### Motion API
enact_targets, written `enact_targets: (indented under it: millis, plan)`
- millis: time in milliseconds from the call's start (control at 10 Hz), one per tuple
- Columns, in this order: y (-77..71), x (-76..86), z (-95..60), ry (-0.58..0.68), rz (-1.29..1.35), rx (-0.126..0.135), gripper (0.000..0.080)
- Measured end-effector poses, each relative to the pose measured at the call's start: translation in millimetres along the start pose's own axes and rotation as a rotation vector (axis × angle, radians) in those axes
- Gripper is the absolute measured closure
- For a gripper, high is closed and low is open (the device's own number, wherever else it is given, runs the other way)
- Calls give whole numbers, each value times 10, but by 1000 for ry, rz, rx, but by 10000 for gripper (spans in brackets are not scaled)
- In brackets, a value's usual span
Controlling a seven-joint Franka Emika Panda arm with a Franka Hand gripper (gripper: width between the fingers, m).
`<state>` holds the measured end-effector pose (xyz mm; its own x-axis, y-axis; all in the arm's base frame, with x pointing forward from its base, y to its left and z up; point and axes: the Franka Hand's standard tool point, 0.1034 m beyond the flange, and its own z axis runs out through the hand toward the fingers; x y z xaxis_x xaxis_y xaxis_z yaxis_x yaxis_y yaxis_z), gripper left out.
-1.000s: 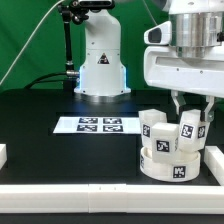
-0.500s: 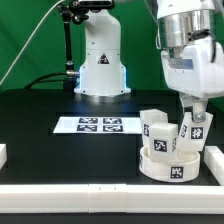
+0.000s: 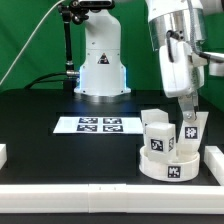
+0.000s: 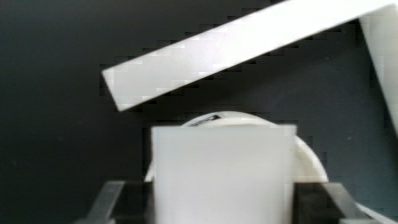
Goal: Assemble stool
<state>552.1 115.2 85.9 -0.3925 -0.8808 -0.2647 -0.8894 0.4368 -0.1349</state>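
The stool's round white seat (image 3: 170, 166) lies at the exterior view's right, near the table's front. Three blocky white legs with marker tags stand in it, the right one leaning. My gripper (image 3: 189, 116) comes down from above onto the right leg (image 3: 191, 131) and is shut on its top. The other two legs stand free just to the left of it. In the wrist view the held leg (image 4: 217, 165) fills the space between my gripper's (image 4: 219, 206) two dark fingers (image 4: 121, 200). The seat's curved rim (image 4: 310, 158) shows behind the leg.
The marker board (image 3: 99, 125) lies flat at mid-table, left of the seat. A white rail (image 3: 100, 190) runs along the front edge, with white blocks at the far left (image 3: 3, 154) and just right of the seat (image 3: 215, 160). The arm's base (image 3: 101, 60) stands behind.
The wrist has turned and leaned over the held leg, and the arm's body has swung toward the exterior view's left. The leg has stayed in the seat and the jaws have not changed.
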Motion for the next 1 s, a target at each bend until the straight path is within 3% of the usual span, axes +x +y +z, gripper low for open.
enact_targets:
  millis: [100,200,300,600,1000]
  plan:
    - [0,4,2,1,-9,0,462]
    - [6,-2,6,2,-21,-8,264]
    - [21,-74,5,17,-127,-61,186]
    - [1,-313,-149,-10,-373,-104,152]
    - [-3,-283,-125,-17,-661,-102,150]
